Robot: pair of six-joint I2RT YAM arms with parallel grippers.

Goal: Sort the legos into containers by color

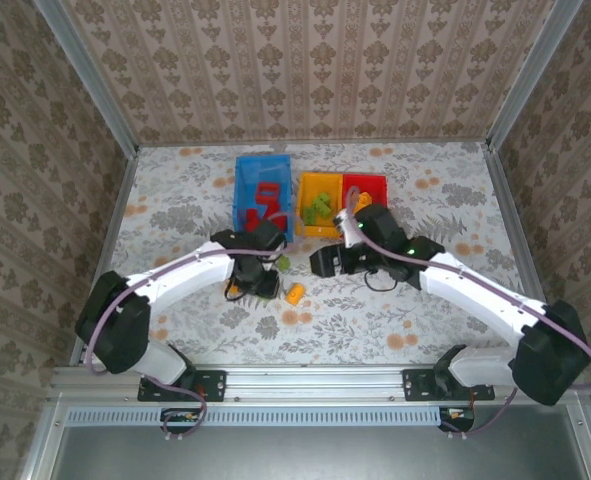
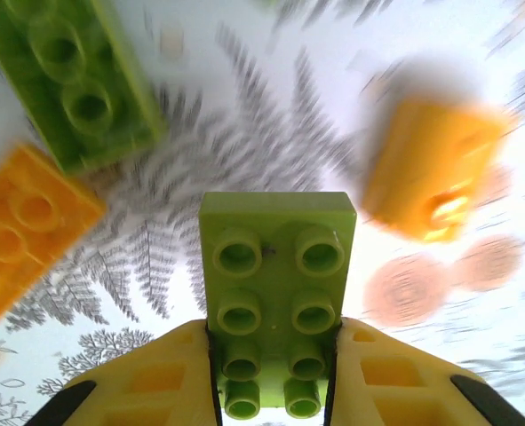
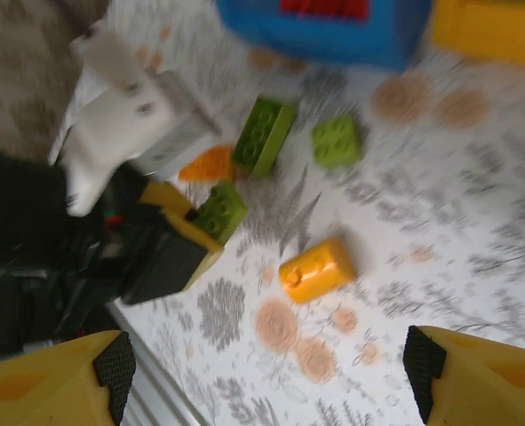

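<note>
Though half-hidden, lego seemingly between fingers

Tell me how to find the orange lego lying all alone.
Find the blue bin at the back of the table and come forward. Just right of the left end effector, which grips a green lego, lies the orange lego, tipped over and alone, not beside green ones.

The table is viewed from above; an orange brick is shared by both close wrist views.
</note>
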